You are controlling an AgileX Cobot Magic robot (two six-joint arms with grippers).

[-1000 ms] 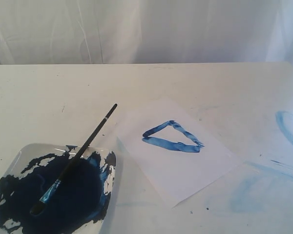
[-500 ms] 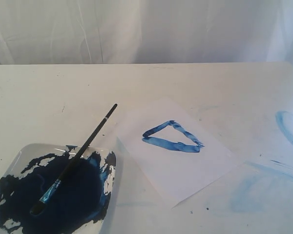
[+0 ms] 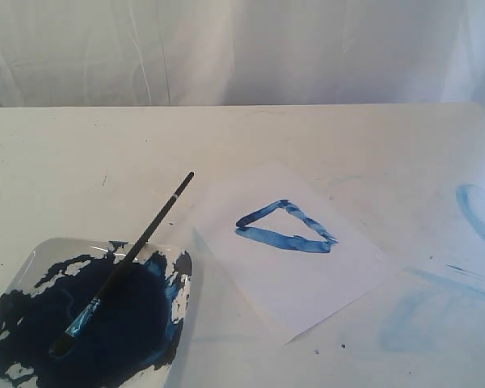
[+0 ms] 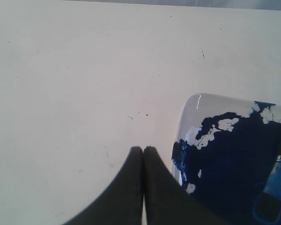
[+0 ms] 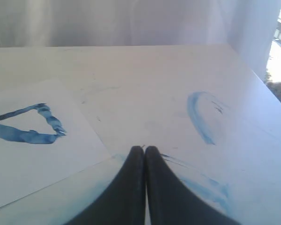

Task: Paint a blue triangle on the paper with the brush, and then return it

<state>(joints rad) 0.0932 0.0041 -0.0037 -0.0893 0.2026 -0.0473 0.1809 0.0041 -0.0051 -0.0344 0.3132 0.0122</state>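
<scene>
The blue triangle (image 3: pixel 283 239) is a small outline on the paper (image 3: pixel 307 283), drawn with streaky, uneven strokes. Its lower side is thick and dark, and the two upper sides are thinner and paler in places. The paper lies flat and a little turned on the white surface (image 3: pixel 307 137). The brush (image 3: pixel 137 245) rests at a slant with its bristle end in the dark blue paint of the white tray (image 3: pixel 36 250). Its black handle leans over the tray rim and points toward the paper. On the left gripper (image 4: pixel 144 150) the jaws are pressed together and hold nothing. On the right gripper (image 5: pixel 144 150) the jaws are likewise closed and empty. A pale blue arc (image 3: pixel 473 210) of paint marks the surface, well apart from the paper.
</scene>
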